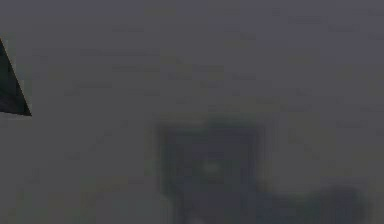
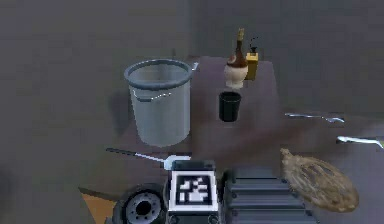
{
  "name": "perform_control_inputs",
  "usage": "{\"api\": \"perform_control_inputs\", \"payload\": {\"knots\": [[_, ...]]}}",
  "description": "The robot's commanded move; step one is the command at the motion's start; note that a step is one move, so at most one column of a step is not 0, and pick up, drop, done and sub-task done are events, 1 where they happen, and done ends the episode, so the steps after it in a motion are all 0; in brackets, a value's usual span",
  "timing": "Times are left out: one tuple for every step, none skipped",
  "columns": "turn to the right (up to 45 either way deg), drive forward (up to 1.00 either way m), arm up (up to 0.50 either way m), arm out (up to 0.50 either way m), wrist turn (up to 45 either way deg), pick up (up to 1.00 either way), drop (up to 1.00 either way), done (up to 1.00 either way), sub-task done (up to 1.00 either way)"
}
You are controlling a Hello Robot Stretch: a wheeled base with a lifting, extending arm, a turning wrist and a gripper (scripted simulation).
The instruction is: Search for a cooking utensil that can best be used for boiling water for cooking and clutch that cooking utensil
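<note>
A tall grey metal pot [image 2: 160, 105] with a thin bail handle stands upright on a dark brown counter [image 2: 255, 140], left of the middle in the arm side view. At that view's bottom edge is a white square with black marks [image 2: 195, 190]. Just left of it sits the gripper's [image 2: 140, 208] dark round body, below the pot and nearer than it. The gripper's far end is not made out, so I cannot tell whether it holds anything.
A small black cup [image 2: 230, 106] stands right of the pot, with two bottles [image 2: 241, 60] behind it. A flat utensil [image 2: 150, 156] lies before the pot. A brown loaf of bread and silver cutlery [image 2: 315, 117] lie at the right. The forward view faces a plain grey wall [image 1: 200, 70].
</note>
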Motion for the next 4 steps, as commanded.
{"api": "perform_control_inputs", "payload": {"knots": [[0.0, 0.00, 0.00, 0.22, 0.0, 0.00, 0.00, 0.00, 0.00], [0.0, 0.00, 0.00, 0.00, 45.0, 0.00, 0.00, 0.00, 0.00], [0.0, 0.00, 0.00, 0.00, 45.0, 0.00, 0.00, 0.00, 0.00], [0.0, 0.00, 0.00, 0.00, 45.0, 0.00, 0.00, 0.00, 0.00]]}}
